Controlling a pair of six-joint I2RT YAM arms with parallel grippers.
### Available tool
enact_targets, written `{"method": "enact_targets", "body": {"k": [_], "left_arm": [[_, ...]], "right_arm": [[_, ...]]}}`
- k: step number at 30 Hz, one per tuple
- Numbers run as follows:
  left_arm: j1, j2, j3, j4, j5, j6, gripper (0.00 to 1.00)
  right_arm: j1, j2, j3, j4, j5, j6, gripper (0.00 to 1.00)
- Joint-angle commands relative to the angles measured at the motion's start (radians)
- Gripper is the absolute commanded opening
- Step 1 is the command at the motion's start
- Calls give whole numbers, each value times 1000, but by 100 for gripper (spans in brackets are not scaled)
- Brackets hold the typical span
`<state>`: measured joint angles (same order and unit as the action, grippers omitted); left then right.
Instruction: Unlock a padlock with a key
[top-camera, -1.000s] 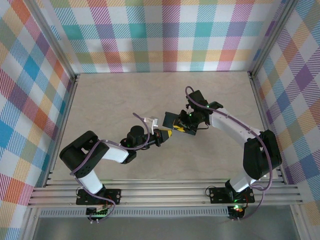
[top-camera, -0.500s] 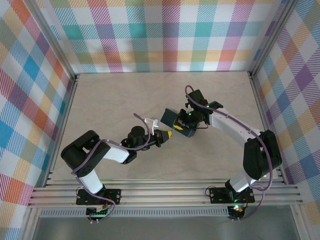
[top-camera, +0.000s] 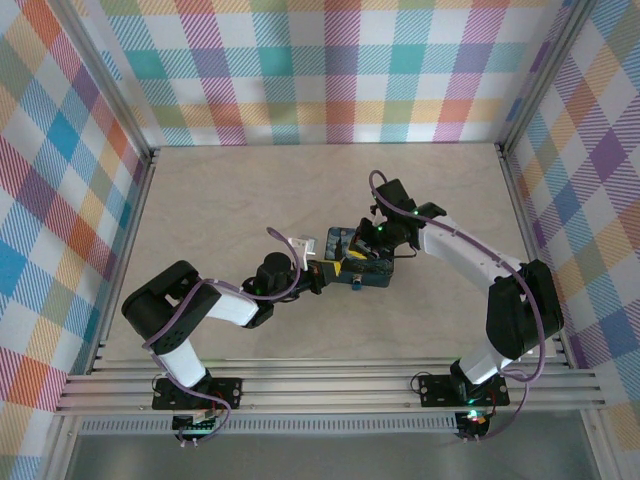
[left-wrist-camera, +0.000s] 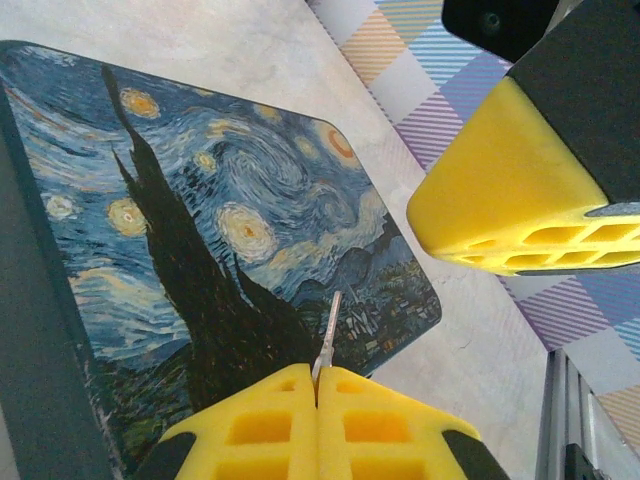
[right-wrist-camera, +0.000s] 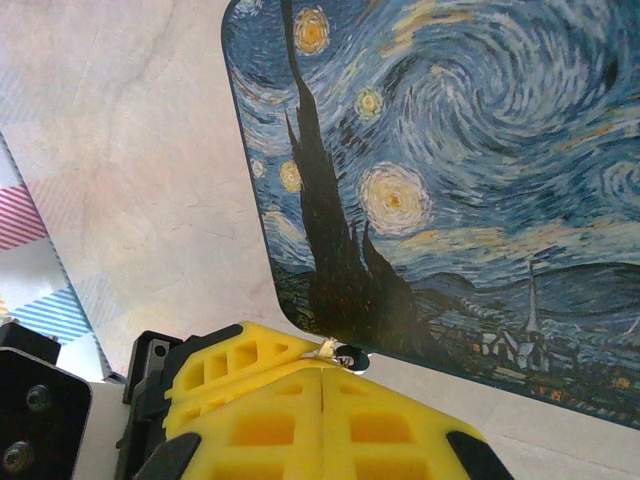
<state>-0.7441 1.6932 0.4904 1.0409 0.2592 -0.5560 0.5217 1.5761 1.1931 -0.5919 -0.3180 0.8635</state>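
The left gripper (left-wrist-camera: 318, 392) is clenched on the key (left-wrist-camera: 328, 335), its blade over the box mid-table. The right gripper (right-wrist-camera: 322, 375) pinches a small metal bit (right-wrist-camera: 345, 353) (what it is, we cannot tell), so we align slowly.

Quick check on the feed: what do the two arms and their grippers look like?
Both arms have white links between chunky black joints: left arm, right arm. A thin purple cable loops along each. The left gripper and right gripper have black fingers tipped with yellow pads with moulded pockets.
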Motion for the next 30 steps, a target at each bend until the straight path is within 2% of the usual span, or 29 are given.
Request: {"method": "enact_targets", "body": {"k": [1, 3, 7, 11, 16, 24, 30], "left_arm": [[-1, -24, -27, -17, -35, 24, 0], [4, -48, -48, -31, -59, 25, 0], [16, -118, -72, -141, -85, 46, 0], [34, -200, -100, -240, -108, 65, 0], [68, -315, -119, -399, -150, 64, 0], [133, -503, -67, -681, -98, 50, 0], [229, -611, -65, -819, 20, 74, 0]], "right_arm": [[-3, -5, -10, -1, 29, -58, 0], [15, -32, -30, -11, 97, -101, 3], [117, -97, -125, -4, 282, -193, 33], [239, -118, -219, 70, 484, -244, 50], [377, -67, -302, 266, 707, -271, 55], [465, -9, -431, 540, 932, -189, 55], [522, 110, -388, 505, 1102, -71, 56]]}}
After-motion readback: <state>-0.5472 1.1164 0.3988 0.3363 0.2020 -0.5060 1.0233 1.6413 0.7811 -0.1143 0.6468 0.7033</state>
